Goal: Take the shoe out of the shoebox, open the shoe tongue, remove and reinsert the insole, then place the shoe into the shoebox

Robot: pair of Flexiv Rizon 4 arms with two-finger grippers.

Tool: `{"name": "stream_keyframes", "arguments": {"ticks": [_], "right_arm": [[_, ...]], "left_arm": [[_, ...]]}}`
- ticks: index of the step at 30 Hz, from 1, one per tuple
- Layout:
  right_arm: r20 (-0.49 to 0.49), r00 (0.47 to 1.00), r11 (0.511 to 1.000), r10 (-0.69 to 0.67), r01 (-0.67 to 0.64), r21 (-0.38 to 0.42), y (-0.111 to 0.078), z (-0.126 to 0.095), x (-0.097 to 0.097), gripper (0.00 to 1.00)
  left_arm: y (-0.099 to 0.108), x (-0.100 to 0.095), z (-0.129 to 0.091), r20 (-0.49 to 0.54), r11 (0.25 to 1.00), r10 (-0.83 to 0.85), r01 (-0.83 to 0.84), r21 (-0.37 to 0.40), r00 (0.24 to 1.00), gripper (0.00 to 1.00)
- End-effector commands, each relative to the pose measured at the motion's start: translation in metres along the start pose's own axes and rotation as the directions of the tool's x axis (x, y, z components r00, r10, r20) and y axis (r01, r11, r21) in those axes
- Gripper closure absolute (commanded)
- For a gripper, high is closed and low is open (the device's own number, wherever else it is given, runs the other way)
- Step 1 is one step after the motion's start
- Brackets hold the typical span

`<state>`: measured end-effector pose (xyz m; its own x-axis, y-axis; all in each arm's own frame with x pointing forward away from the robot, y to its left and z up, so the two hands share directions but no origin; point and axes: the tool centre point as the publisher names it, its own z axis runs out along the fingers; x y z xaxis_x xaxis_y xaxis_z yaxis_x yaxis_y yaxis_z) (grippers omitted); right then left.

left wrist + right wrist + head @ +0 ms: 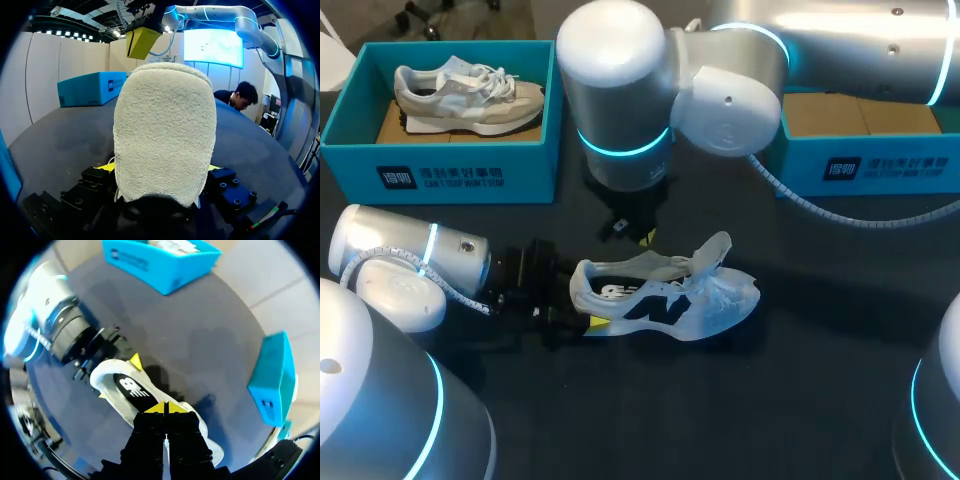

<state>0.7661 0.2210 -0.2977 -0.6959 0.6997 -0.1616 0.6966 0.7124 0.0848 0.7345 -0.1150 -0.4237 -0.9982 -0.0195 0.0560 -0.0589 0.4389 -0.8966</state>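
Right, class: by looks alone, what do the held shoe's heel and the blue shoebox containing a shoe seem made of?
Heel of the shoe: looks like soft terry-type fabric, matte; its off-white surface is nubbly. Shoebox: probably cardboard, smooth matte blue outside, bare brown showing inside.

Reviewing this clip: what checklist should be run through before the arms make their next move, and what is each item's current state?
1. White sneaker with a dark side logo out of its box and lying on the dark table: ok.
2. Left gripper shut on the white sneaker's heel to steady it: ok.
3. Tongue lifted away from the opening: ok, it looks raised.
4. Right gripper open and ready to reach for the insole: not ok, its tips are together above the sneaker.
5. Insole seated or out: still in, its white logo shows inside the shoe.
6. Right-hand teal shoebox free: cannot tell, the right arm covers part.
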Motion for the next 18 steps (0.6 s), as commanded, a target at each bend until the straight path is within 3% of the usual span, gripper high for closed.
{"name": "stream_keyframes", "arguments": {"ticks": [1, 8, 13, 18], "right_arm": [[-0.067, 0.976, 0.978, -0.207, 0.204, -0.052, 0.005, 0.003, 0.006, 1.00], [-0.118, 0.889, 0.896, -0.442, 0.431, -0.105, 0.004, 0.004, 0.020, 1.00], [-0.144, 0.852, 0.864, -0.503, 0.497, -0.082, 0.000, 0.008, 0.025, 1.00], [-0.148, 0.854, 0.866, -0.498, 0.498, -0.040, -0.008, 0.014, 0.026, 1.00]], "left_arm": [[0.005, -0.004, 0.001, 0.001, 1.000, 0.000, 0.000, -0.003, 1.000, 1.00], [0.005, -0.004, 0.001, 0.001, 1.000, 0.000, 0.000, -0.003, 1.000, 1.00], [0.005, -0.004, 0.001, 0.001, 1.000, 0.000, 0.000, -0.003, 1.000, 1.00], [0.005, -0.004, 0.001, 0.001, 1.000, 0.000, 0.000, -0.003, 1.000, 1.00]]}}
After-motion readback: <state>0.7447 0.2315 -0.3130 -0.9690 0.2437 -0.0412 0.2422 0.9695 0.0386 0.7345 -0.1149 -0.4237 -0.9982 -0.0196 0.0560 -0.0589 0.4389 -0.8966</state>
